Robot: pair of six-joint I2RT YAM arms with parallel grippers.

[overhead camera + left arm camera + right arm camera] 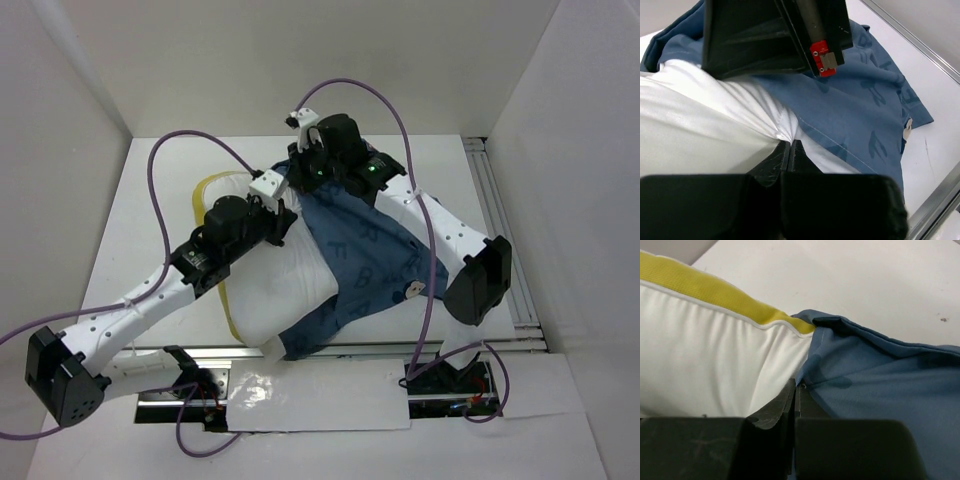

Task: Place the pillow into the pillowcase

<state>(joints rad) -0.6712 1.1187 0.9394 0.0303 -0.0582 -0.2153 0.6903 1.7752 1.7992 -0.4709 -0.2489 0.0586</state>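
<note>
The white pillow [270,290] with its yellow edge [205,190] lies left of centre on the table. The blue printed pillowcase [370,260] lies under its right part and spreads to the right. My left gripper [283,222] holds up the pillow's top and is shut, pinching white pillow fabric [700,130] right beside the pillowcase's hem [860,115]. My right gripper [305,170] is at the far edge, shut on the pillowcase's edge [880,385] where it meets the pillow [705,355] below the yellow band [715,290].
An aluminium rail [400,348] runs along the front and another [500,220] along the right side. White walls enclose the table. A clear plastic sheet [310,390] lies between the arm bases. Purple cables [160,200] loop above the arms.
</note>
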